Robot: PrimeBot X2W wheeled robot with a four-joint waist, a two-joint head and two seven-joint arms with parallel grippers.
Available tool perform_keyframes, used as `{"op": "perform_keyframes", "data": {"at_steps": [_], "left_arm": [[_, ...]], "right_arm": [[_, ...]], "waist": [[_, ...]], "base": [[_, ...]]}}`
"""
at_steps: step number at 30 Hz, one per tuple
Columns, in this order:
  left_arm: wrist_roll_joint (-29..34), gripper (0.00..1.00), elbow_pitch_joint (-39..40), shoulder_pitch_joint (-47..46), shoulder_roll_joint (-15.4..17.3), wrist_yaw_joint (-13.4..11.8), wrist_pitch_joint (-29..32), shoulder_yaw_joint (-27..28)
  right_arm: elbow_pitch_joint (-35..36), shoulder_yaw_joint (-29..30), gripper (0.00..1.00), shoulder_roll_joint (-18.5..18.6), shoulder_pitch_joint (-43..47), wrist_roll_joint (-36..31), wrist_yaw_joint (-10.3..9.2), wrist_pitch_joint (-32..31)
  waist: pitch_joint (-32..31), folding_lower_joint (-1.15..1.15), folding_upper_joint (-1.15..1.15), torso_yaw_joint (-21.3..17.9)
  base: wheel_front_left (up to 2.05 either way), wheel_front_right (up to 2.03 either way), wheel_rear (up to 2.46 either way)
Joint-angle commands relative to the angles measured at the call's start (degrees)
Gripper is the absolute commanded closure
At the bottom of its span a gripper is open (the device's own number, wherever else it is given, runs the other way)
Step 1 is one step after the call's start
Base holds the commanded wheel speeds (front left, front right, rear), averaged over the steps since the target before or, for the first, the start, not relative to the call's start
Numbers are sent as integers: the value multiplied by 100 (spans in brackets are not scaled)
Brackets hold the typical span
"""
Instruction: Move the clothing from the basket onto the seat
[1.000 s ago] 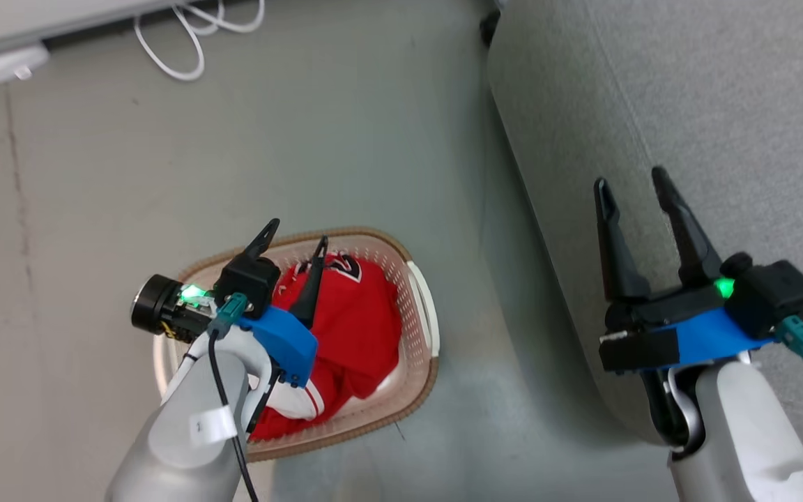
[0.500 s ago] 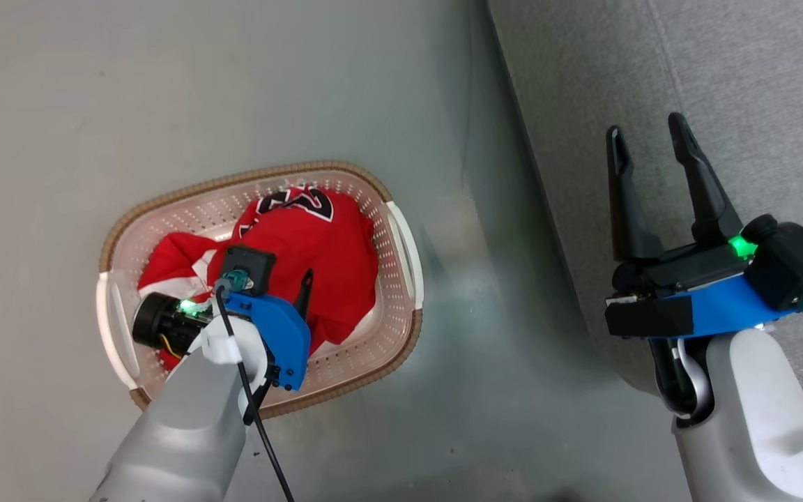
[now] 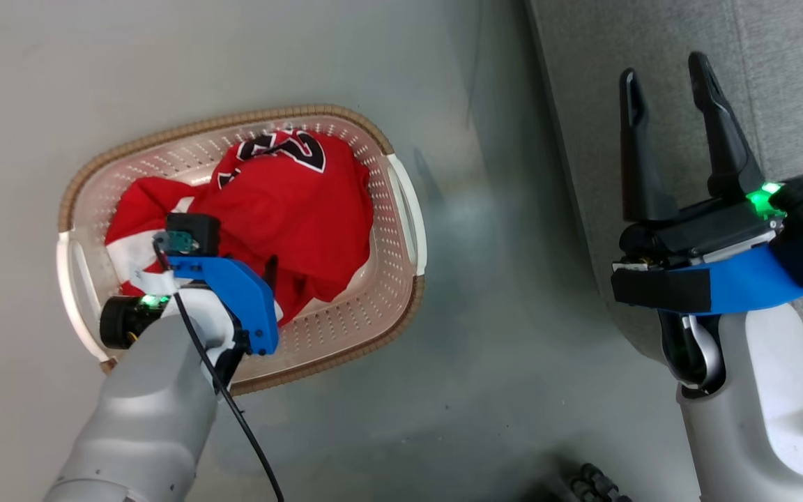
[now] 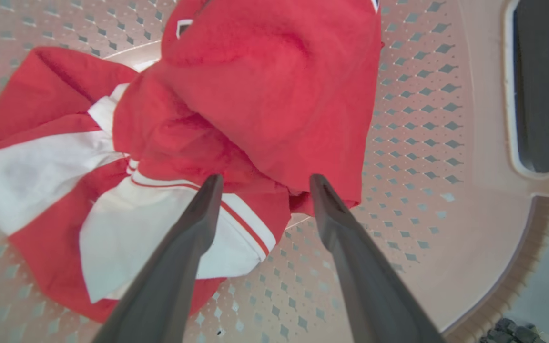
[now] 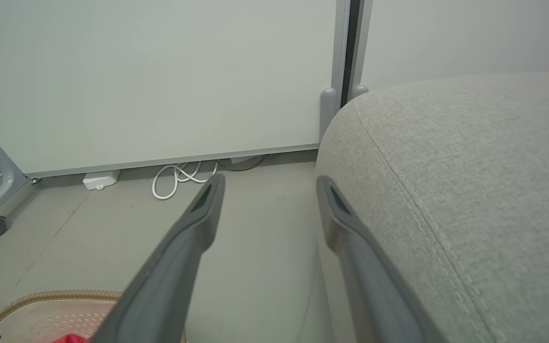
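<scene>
On my left, the basket (image 3: 366, 307) stands on the floor (image 3: 499, 348), and my left hand (image 4: 265, 178) points down into it. Its fingers are spread as wide as they go and grip nothing. The tips sit just over a fold where red cloth meets a white band, towards the near rim, so I judge I am lined up to pinch that ridge. All the clothing (image 3: 290, 202) lies in the basket, heaped from the left handle across to the right wall. The red top is draped over the striped piece, which is probably why the fold stands proud enough to catch.

At the basket's far rim the top shows large black numerals edged in white. They are creased, and I cannot read them with certainty. I see no brand name or label that I can read.

A strip of bare floor separates the basket from the seat (image 3: 778, 84) on the right, which holds none of the clothing. My right hand (image 3: 663, 66) hovers over the seat's near edge, fingers fully apart and empty, apparently just waiting clear.
</scene>
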State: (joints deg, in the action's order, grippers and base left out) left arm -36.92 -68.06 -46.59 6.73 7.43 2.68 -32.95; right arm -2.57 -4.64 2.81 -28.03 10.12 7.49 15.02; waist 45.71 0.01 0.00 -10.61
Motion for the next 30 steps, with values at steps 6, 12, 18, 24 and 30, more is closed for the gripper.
{"op": "perform_keyframes", "data": {"at_steps": [6,12,18,24,30], "left_arm": [[-348,0,52,-292,121,3,46,-82],[-618,0,119,-479,125,3,22,-263],[-801,0,165,-642,138,3,-46,-519],[-958,0,98,-817,179,3,-261,-718],[-1036,100,13,-920,196,3,-434,-961]], "right_arm": [[241,-30,0,14,-159,-36,1,24],[363,-54,0,14,-200,-72,1,24],[414,-76,0,14,-192,-49,1,24],[460,-63,0,14,-161,25,1,24],[486,-61,0,14,-142,66,1,24]], "waist": [[373,-1,0,-42],[620,-1,0,-69],[797,-1,0,-127],[922,-1,0,-195],[981,-1,0,-219]], "base": [[0,0,0],[0,0,0],[0,0,0],[0,0,0],[0,0,0]]}}
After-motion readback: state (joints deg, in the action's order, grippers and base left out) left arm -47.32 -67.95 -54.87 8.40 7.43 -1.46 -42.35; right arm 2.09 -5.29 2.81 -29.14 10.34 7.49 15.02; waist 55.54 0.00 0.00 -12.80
